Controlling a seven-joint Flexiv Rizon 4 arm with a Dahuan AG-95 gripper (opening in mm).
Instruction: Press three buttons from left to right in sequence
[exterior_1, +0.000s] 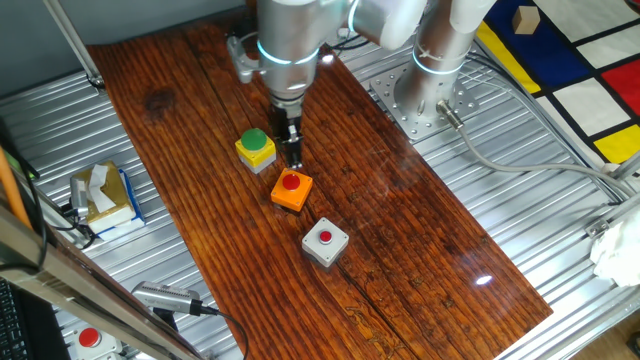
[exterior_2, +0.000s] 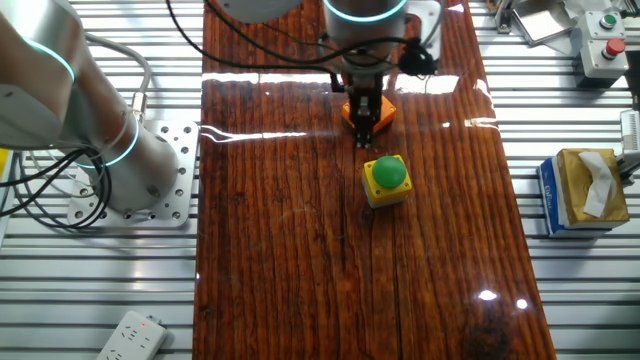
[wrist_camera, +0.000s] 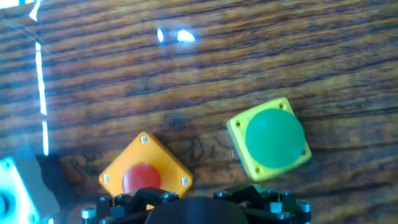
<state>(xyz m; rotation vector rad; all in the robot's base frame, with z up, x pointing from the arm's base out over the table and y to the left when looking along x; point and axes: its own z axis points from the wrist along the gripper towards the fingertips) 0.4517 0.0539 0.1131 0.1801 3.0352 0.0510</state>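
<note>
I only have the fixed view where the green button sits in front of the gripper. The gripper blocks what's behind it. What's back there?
Observer: An orange box with red cap. In the other fixed view the gripper hangs at its edge, next to the yellow box with green cap.
Operator: Any third button?
Observer: Yes, a grey box with red cap just past the orange one, continuing the diagonal row.
Operator: Fingers open?
Observer: No view shows the fingertips clearly, so I cannot tell.
</note>
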